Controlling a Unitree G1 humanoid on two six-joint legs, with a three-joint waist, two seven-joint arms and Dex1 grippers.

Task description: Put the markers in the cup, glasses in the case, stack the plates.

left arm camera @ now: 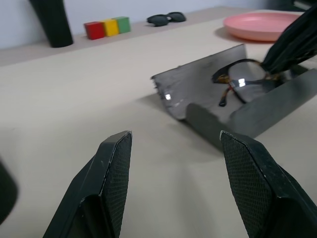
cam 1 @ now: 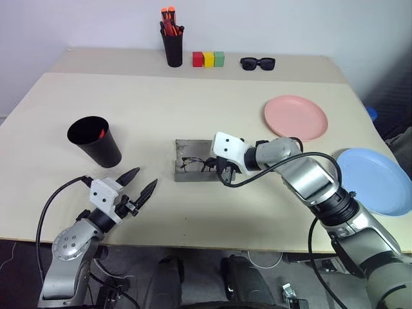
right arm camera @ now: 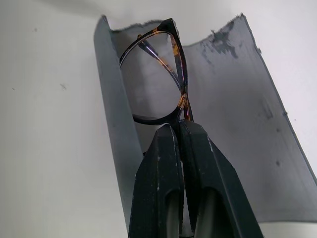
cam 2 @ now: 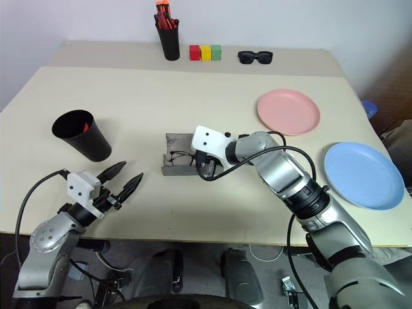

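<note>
This looks like a robot test room or lab rather than a home. Two plain beige tables are pushed together against a bare pale wall. Props lie spaced out on them: three small coloured blocks, a black pen pot of orange-capped markers, black sunglasses. Loose cables trail on the dark floor below.

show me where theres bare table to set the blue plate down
Widest bare patch: mid-table, between the cup, pen pot and pink plate. Another lies along the near edge between the left gripper and blue plate. Crowded around the case, where the right gripper holds the glasses.
</note>
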